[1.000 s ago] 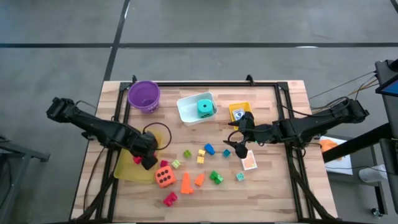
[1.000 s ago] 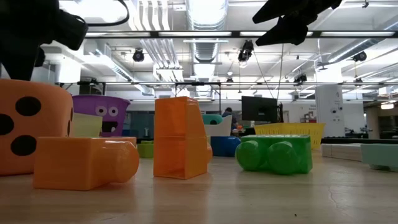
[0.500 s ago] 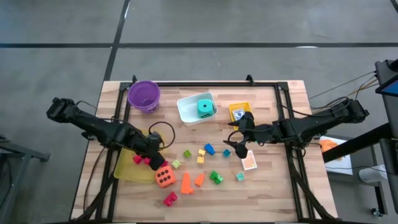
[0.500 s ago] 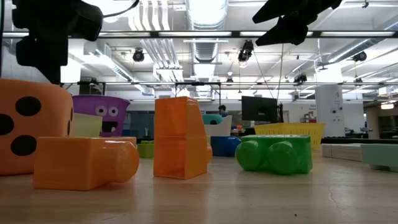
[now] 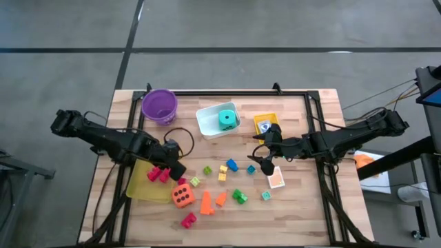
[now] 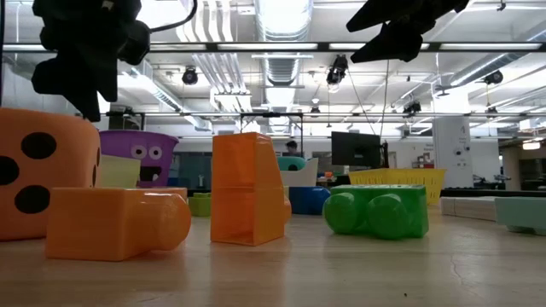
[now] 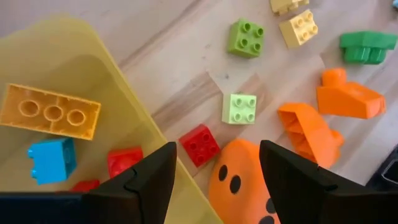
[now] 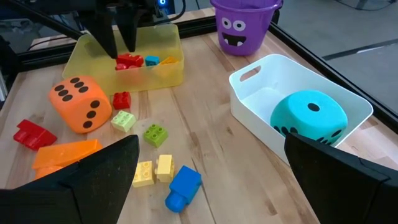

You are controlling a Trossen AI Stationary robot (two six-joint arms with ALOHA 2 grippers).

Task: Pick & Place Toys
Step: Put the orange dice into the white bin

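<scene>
A: Nearest the front edge, you had plenty left on the wood: a red block (image 5: pixel 188 220), two orange blocks (image 5: pixel 205 202), a green block (image 5: pixel 239 196) and the orange die (image 5: pixel 182 195), none of them in a container.

B: And your left gripper (image 5: pixel 177 169)?

A: It hung right over the inner edge of the yellow tray (image 5: pixel 138 191), just behind that die. Its wrist view showed the jaws apart with nothing between them. Below sat a small red block (image 7: pixel 200 145) on the table, just outside the tray wall.

B: So what had you banked?

A: A handful. The tray held a yellow brick (image 7: pixel 50 112), a blue block (image 7: pixel 50 157) and a couple of red pieces (image 5: pixel 157 173). I'd call that an early start, not halfway.

B: Mid-table?

A: Loose bits everywhere: two yellow blocks (image 5: pixel 222 172), a blue one (image 5: pixel 231 165), two light green ones (image 5: pixel 195 181), and a card (image 5: pixel 276 179) on the right. Your right gripper (image 5: pixel 260 162) waited above that patch, fingers spread wide, holding nothing.

B: Farther back?

A: The teal die (image 5: pixel 227 119) lay inside the white tray (image 5: pixel 207 127), so that one looked sorted. The purple bowl (image 5: pixel 160 105) stood at the far left, and I couldn't see anything inside it.

B: Verdict?

A: By my reckoning, most toys were yet to be moved.
</scene>
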